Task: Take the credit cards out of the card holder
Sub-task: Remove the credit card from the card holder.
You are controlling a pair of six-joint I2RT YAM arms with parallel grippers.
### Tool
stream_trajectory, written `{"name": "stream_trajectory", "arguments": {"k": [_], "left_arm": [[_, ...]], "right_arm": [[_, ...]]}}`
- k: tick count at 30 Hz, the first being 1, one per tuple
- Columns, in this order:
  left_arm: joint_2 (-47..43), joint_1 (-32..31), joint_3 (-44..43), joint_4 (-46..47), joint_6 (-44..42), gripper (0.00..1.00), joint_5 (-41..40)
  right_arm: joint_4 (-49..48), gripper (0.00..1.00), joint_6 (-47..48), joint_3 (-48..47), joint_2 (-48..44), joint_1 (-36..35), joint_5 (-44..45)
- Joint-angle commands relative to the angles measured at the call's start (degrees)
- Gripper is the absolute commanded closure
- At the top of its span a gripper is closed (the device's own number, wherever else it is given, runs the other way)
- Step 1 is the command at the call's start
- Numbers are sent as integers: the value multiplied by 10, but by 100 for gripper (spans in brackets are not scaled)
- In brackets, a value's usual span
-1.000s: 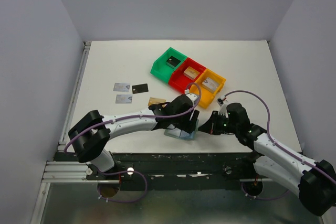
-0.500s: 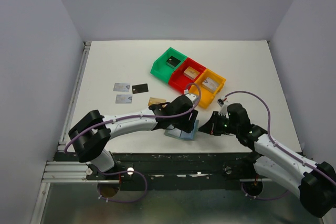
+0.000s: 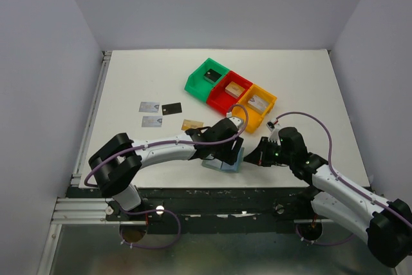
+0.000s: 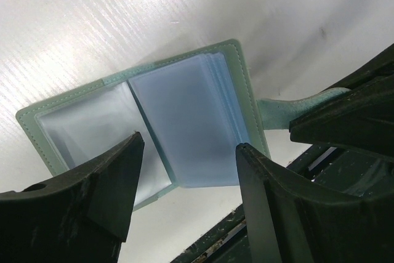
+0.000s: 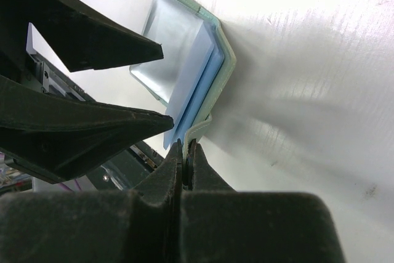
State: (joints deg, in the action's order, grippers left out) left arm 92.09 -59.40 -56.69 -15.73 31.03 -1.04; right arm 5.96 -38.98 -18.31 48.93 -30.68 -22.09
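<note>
Top external: credit cards (image 3: 149, 106) print illegible; card holder (image 3: 225, 164) open.

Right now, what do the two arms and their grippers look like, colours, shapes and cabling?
The left arm and right arm share one build: white tubular links between bulky black joint housings, with a thin purple cable looping along each. The left gripper and right gripper have matte black, wedge-shaped fingers tapering to narrow tips. No markings show.

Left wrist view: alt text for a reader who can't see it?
A grey-blue card holder lies open on the white table, clear sleeves up, framed by the open left pincer. At right, the right pincer is shut on the holder's strap.
</note>
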Motion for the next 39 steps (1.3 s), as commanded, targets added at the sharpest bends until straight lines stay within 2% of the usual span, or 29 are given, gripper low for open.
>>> {"name": "stream_trajectory", "arguments": {"k": [1, 18, 33, 39], "left_arm": [[6, -5, -13, -3, -6, 25, 9], [25, -20, -26, -12, -11, 25, 4], [-1, -19, -8, -31, -5, 30, -48], [-14, -16, -4, -40, -2, 26, -68]], "right_arm": [[7, 100, 1, -2, -5, -1, 4], [5, 99, 0, -6, -1, -2, 1], [5, 100, 1, 0, -5, -2, 6], [5, 100, 3, -1, -7, -2, 6]]}}
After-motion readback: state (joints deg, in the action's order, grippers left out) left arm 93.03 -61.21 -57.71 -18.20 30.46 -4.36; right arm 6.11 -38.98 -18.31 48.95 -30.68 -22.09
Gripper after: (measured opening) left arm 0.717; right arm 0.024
